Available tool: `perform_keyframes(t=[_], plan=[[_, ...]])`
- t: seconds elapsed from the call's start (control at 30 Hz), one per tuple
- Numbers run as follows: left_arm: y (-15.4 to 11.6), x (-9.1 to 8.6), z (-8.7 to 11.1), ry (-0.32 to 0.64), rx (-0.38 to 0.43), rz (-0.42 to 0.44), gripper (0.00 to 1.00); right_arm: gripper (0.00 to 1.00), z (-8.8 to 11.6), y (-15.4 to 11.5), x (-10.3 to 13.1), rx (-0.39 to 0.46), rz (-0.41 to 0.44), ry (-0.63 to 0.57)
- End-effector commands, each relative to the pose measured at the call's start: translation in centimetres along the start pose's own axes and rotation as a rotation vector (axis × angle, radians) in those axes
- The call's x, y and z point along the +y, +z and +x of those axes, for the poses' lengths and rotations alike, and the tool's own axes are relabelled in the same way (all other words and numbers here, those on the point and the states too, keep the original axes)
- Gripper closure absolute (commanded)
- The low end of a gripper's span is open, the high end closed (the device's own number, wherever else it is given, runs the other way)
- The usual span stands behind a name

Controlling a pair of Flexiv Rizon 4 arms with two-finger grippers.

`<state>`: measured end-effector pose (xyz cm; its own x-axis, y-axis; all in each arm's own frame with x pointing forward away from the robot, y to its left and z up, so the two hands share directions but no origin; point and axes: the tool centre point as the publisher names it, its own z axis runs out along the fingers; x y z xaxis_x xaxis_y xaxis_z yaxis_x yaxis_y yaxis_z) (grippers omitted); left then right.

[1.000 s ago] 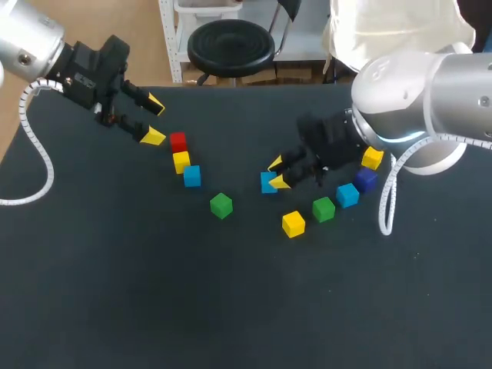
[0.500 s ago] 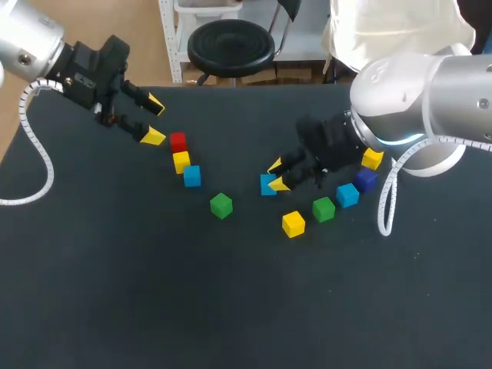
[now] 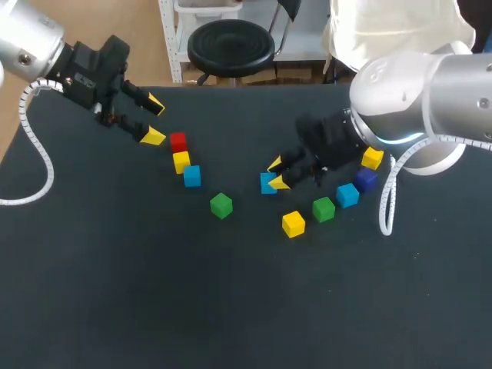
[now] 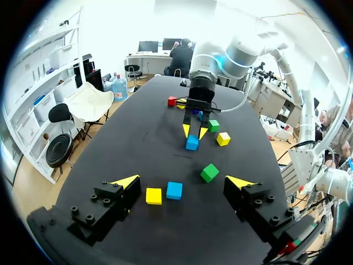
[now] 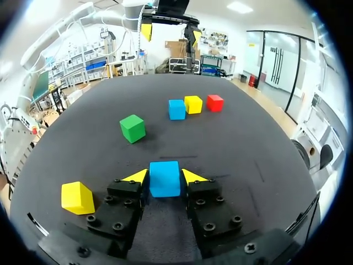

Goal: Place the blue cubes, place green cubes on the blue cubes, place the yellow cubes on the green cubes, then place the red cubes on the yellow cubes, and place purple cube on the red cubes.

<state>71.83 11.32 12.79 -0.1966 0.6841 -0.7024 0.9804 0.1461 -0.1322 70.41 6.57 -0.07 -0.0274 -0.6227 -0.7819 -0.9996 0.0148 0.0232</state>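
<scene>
The right arm point(image 3: 415, 100) comes in over the middle of the counter point(image 3: 154, 292). The right jaws are closed on the held blue cube point(image 5: 164, 178), with both yellow tips point(image 5: 138, 175) pressed against its opposite sides. The cube sits low at the counter, and I cannot tell whether it is touching it.

The left arm point(image 3: 31, 46) hangs over the far left corner. The left jaws are spread wide with nothing between them.

Just beside the left jaws, three cubes lie in a short close row: a red cube point(image 3: 177, 141), a yellow cube point(image 3: 181, 161) and a second blue cube point(image 3: 191, 176). A green cube point(image 3: 221, 205) stands alone between that row and the held blue cube.

Near the right arm, five more cubes curve in an arc:
- a front yellow cube point(image 3: 293, 224)
- a second green cube point(image 3: 324, 209)
- a third blue cube point(image 3: 347, 195)
- a purple cube point(image 3: 366, 180)
- a back yellow cube point(image 3: 373, 158), partly under the arm

In the left wrist view a far red cube point(image 4: 172, 101) lies on the counter beyond the right arm, beside the back yellow cube. No cube is stacked on another
</scene>
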Motion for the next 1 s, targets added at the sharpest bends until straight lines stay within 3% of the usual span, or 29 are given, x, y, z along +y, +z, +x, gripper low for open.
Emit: perform_keyframes(t=[0.03,0.43,0.53,0.57,0.63,1.0], plan=[[0.0,-0.1,0.1,0.002,-0.003,-0.002,0.0,1.0,0.0,-0.1,0.2,0.005,0.002,0.002],[0.0,-0.1,0.1,0.002,-0.003,-0.002,0.0,0.99,0.2,0.1,0.0,0.002,-0.002,0.008],[0.0,-0.1,0.1,0.002,-0.003,-0.002,0.0,0.58,0.1,0.1,0.1,-0.001,-0.002,0.006],[0.0,-0.1,0.1,0.002,-0.003,-0.002,0.0,0.51,0.0,0.0,0.1,-0.003,-0.001,0.005],[0.0,-0.1,0.1,0.002,-0.003,-0.002,0.0,0.0,-0.1,-0.1,0.1,-0.005,0.001,0.004],[0.0,-0.1,0.1,0.002,-0.003,-0.002,0.0,0.0,-0.8,-2.6,0.3,-0.026,0.006,-0.035]])
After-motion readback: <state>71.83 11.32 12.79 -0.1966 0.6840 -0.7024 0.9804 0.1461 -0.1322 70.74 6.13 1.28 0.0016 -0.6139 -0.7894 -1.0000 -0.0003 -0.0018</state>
